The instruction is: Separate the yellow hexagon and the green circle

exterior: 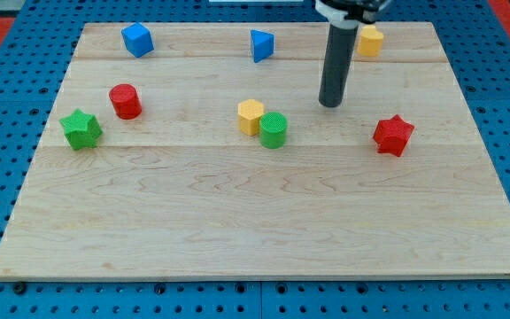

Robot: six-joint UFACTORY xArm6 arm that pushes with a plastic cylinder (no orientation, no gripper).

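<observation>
The yellow hexagon and the green circle touch near the board's middle, the circle partly covering the hexagon. My tip stands apart, toward the right edge, touching no block; the rod's top is cut off.

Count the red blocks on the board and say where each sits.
2. The red cylinder stands at the view's left, up-right of the green star. The red star lies at the right, down-right of my tip. None seems hidden.
</observation>
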